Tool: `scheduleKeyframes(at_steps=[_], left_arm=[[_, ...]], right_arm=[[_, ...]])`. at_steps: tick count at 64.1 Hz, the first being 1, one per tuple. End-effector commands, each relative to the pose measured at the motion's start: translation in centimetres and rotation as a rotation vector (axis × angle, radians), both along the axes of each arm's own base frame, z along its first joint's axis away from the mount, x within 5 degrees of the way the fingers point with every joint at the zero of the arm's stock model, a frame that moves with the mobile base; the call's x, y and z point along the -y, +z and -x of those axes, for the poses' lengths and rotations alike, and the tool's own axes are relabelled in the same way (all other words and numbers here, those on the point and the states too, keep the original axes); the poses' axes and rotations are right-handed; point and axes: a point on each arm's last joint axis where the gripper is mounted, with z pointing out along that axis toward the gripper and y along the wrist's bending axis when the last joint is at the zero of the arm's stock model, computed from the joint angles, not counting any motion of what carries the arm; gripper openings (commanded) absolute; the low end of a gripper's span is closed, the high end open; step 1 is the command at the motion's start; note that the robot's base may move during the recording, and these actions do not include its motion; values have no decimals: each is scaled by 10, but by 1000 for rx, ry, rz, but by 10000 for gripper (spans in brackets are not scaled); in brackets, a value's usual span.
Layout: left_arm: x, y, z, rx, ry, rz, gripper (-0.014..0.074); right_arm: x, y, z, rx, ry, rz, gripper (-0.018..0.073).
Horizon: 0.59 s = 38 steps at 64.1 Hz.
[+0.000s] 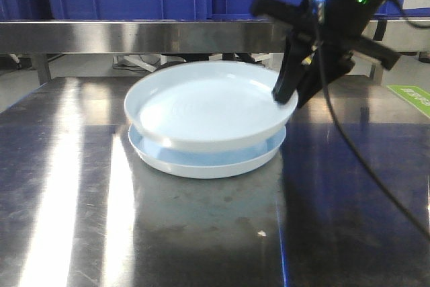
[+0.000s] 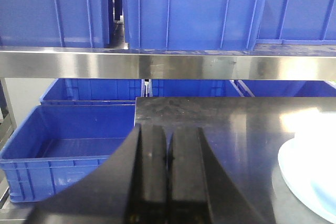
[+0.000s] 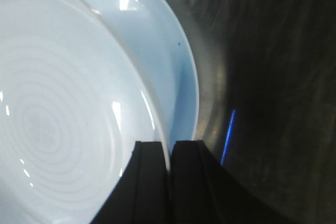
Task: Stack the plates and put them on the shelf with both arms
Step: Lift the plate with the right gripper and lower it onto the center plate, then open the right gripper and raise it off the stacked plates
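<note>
Two pale bluish-white plates sit mid-table. The upper plate (image 1: 208, 102) lies tilted and offset over the lower plate (image 1: 201, 162), its right side raised. My right gripper (image 1: 285, 92) is shut on the upper plate's right rim. In the right wrist view the rim of the upper plate (image 3: 63, 119) runs between the fingers of the right gripper (image 3: 169, 153), with the lower plate (image 3: 181, 77) beneath. My left gripper (image 2: 168, 148) is shut on nothing near the table's left edge, a plate's edge (image 2: 310, 177) to its right. The shelf (image 1: 134, 35) runs behind the table.
Blue plastic crates (image 2: 194, 14) stand on the shelf rail (image 2: 168, 64), and more blue crates (image 2: 68, 145) sit lower at the left beyond the table edge. A black cable (image 1: 363, 159) hangs from the right arm over the scratched steel tabletop (image 1: 201, 233).
</note>
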Motion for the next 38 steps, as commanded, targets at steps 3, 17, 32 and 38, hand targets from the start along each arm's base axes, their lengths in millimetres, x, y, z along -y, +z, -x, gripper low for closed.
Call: scheduleKeyframes(at_steps=[3, 17, 32, 38], left_arm=[[-3, 18, 0, 99, 28, 38, 80], [-3, 18, 0, 99, 28, 38, 80], [-3, 18, 0, 99, 28, 38, 80], [-3, 18, 0, 99, 28, 38, 80]], right_arm=[[-8, 19, -3, 90, -8, -27, 57], [-11, 13, -11, 140, -29, -31, 57], [-11, 13, -12, 152, -32, -30, 57], [-11, 13, -11, 141, -28, -27, 57]])
